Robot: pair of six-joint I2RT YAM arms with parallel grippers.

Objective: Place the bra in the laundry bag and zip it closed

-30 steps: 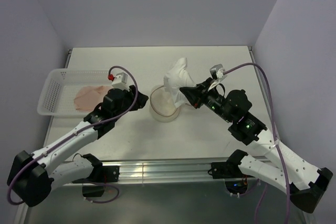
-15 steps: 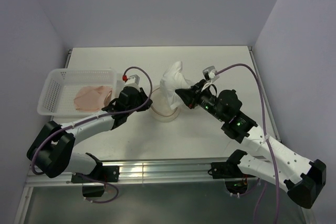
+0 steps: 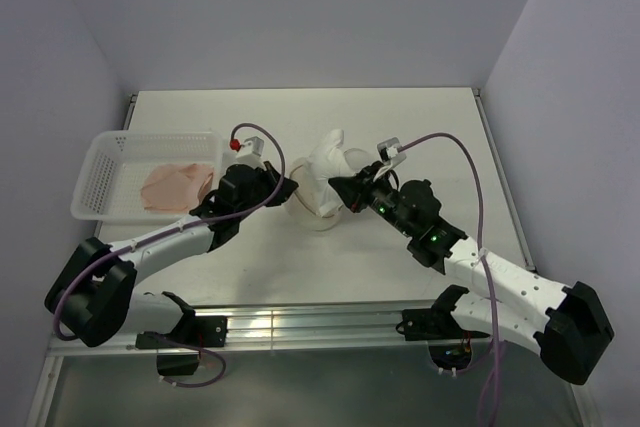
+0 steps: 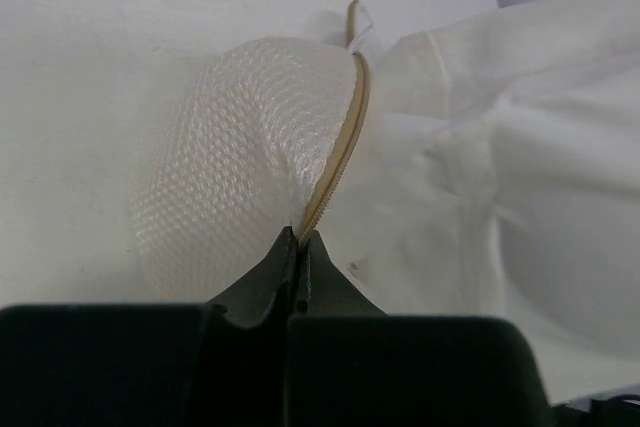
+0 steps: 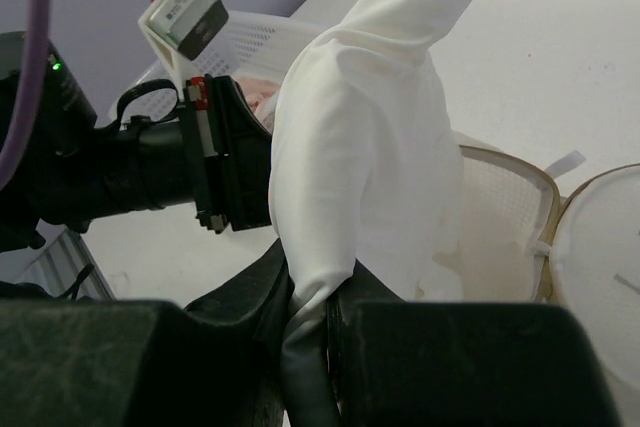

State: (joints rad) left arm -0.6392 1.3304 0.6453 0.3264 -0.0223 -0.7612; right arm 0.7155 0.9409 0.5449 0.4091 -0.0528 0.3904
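Nearest the arm bases, the right end effector [image 5: 310,292] is pressed together on a fold of a white garment [image 5: 360,147], which rises from the pinch and drapes over the open laundry bag [image 4: 240,157]. Opposite it, the left end effector [image 4: 298,242] has its tips closed on the bag's tan zip rim, a very thin hold. That hold is the likeliest thing to fail: if the right arm tugs the cloth, the rim could slide out of the pinch, or the light mesh case could skid across the bench [image 3: 400,127]. The cloth also lies across the zip line and would probably snag the zip if it is left there. Farther left, a pale pink cloth [image 3: 175,184] lies flat in the white basket [image 3: 100,172], just beyond the left arm's wrist, well apart from the right end effector, and not in the bag.
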